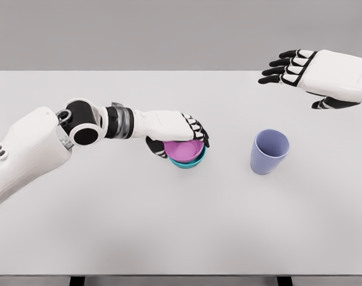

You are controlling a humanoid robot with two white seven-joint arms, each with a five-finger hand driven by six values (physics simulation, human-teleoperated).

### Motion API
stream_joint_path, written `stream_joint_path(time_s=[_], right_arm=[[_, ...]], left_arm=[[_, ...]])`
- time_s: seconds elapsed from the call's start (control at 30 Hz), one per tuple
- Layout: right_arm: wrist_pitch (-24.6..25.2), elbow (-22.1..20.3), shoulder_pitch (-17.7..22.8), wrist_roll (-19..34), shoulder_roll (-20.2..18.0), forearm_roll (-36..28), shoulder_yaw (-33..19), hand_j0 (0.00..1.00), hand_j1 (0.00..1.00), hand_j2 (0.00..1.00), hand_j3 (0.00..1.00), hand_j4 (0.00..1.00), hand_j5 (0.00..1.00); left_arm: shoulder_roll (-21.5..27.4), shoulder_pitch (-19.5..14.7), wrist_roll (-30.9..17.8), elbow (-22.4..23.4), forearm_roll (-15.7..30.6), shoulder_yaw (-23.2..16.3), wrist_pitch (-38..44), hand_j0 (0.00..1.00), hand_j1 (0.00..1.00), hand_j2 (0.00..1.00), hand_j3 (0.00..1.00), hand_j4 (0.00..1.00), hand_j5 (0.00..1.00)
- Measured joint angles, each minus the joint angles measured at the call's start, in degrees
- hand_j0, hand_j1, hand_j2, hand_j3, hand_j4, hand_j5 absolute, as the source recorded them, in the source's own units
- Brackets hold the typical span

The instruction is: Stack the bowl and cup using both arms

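Note:
A pink bowl (184, 150) sits nested inside a teal bowl (192, 162) near the middle of the white table (169, 226). My left hand (182, 136) reaches in from the left, fingers curled over the pink bowl's far rim and thumb at its near left side, grasping it. A lavender cup (269, 151) stands upright to the right of the bowls, apart from both hands. My right hand (291, 70) hovers above the table's far right edge, fingers stretched out to the left, holding nothing.
Only the bowls and the cup stand on the table. Its front edge runs along the bottom of the view, with dark legs below. A plain grey wall lies behind.

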Motion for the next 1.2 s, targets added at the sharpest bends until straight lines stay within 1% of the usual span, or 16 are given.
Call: stream_joint_path(time_s=[0.03, 0.07, 0.13, 0.17, 0.2, 0.3, 0.4, 0.47, 0.53, 0.6, 0.73, 0.87, 0.97, 1.03, 1.13, 1.2], right_arm=[[0.0, 0.02, 0.09, 0.0, -0.07, 0.0, -0.07, 1.0, 1.0, 1.0, 1.0, 1.0, 1.0], [0.0, 0.03, 0.18, 0.0, -0.17, 0.0, -0.12, 1.0, 1.0, 1.0, 1.0, 1.0, 1.0], [-0.01, 0.01, 1.67, 0.0, -0.71, 0.01, -0.19, 1.0, 1.0, 1.0, 1.0, 1.0, 1.0], [0.21, 0.03, 4.47, -0.05, -1.47, -0.31, -0.3, 1.0, 1.0, 1.0, 1.0, 1.0, 1.0], [-0.06, 0.04, 5.8, 0.01, -2.24, 0.11, -0.62, 1.0, 1.0, 1.0, 1.0, 1.0, 1.0], [-0.04, -0.11, 8.26, 0.01, -3.56, 0.19, -3.18, 1.0, 1.0, 1.0, 1.0, 1.0, 1.0], [0.0, 0.14, 7.56, 0.0, -4.28, -1.1, -4.55, 1.0, 1.0, 1.0, 1.0, 1.0, 1.0], [-0.02, 0.55, 7.38, 0.0, -4.81, -4.55, -6.01, 1.0, 1.0, 1.0, 1.0, 1.0, 1.0], [0.0, 0.39, 8.35, 0.0, -6.67, -6.67, -8.01, 1.0, 1.0, 1.0, 1.0, 1.0, 1.0], [0.02, 0.06, 8.79, -0.01, -8.19, -7.68, -8.19, 1.0, 1.0, 1.0, 1.0, 1.0, 1.0], [0.03, -0.19, 7.56, -0.01, -9.74, -8.34, -4.19, 1.0, 1.0, 1.0, 1.0, 1.0, 1.0], [0.02, -0.26, 5.8, -0.01, -9.8, -8.4, 1.52, 1.0, 1.0, 1.0, 1.0, 1.0, 1.0], [0.01, -0.29, 5.28, 0.0, -9.63, -8.35, 5.06, 1.0, 1.0, 1.0, 1.0, 1.0, 1.0], [0.03, -0.29, 3.78, -0.01, -8.9, -7.73, 7.01, 1.0, 1.0, 1.0, 1.0, 1.0, 1.0], [0.01, -0.29, 3.34, -0.01, -7.75, -6.01, 9.91, 1.0, 1.0, 1.0, 1.0, 1.0, 1.0], [0.02, -0.28, 2.55, -0.01, -7.05, -5.19, 11.16, 1.0, 1.0, 1.0, 1.0, 1.0, 1.0]], left_arm=[[0.0, 0.0, 0.0, 0.0, 0.0, 0.0, 0.0, 0.99, 0.99, 0.99, 0.99, 0.99, 0.99], [0.0, 0.0, 0.01, 0.01, 0.0, 0.0, -0.02, 1.0, 1.0, 1.0, 1.0, 1.0, 1.0], [0.0, 0.0, 0.01, -0.02, 0.0, 0.0, -0.07, 1.0, 1.0, 1.0, 1.0, 1.0, 1.0], [0.01, 0.0, 0.01, -0.02, 0.01, -0.02, -0.11, 1.0, 1.0, 1.0, 1.0, 1.0, 1.0], [0.03, 0.0, 0.01, -0.05, 0.02, 0.0, -0.12, 1.0, 1.0, 1.0, 1.0, 1.0, 1.0], [0.04, 0.0, 0.01, -0.07, 0.04, 0.0, -0.15, 1.0, 1.0, 1.0, 1.0, 1.0, 1.0], [0.06, 0.0, 0.01, -0.12, 0.07, 0.02, -0.17, 1.0, 1.0, 1.0, 1.0, 1.0, 1.0], [0.07, 0.0, 0.02, -0.18, 0.12, 0.05, -0.2, 1.0, 1.0, 1.0, 1.0, 1.0, 1.0], [0.08, 0.0, 0.02, -0.21, 0.15, 0.07, -0.23, 1.0, 1.0, 1.0, 1.0, 1.0, 1.0], [0.12, 0.0, 0.02, -0.23, 0.16, 0.09, -0.25, 1.0, 1.0, 1.0, 1.0, 1.0, 1.0], [0.16, 0.0, 0.02, -0.24, 0.03, 0.39, -0.27, 1.0, 1.0, 1.0, 1.0, 1.0, 1.0], [0.16, 0.0, 0.02, -0.23, -0.47, 0.84, -0.26, 1.0, 1.0, 1.0, 1.0, 1.0, 1.0], [0.16, 0.18, 0.01, -0.52, -0.64, 2.27, -0.31, 1.0, 1.0, 1.0, 1.0, 1.0, 1.0], [0.18, 0.61, 0.01, -1.24, -0.58, 4.08, -0.35, 1.0, 1.0, 1.0, 1.0, 1.0, 1.0], [0.75, 0.97, 0.01, -4.62, -0.28, 8.0, -0.91, 1.0, 1.0, 1.0, 1.0, 1.0, 1.0], [2.68, 1.84, 0.01, -6.42, 0.93, 11.42, -5.93, 1.0, 1.0, 1.0, 1.0, 1.0, 1.0]])
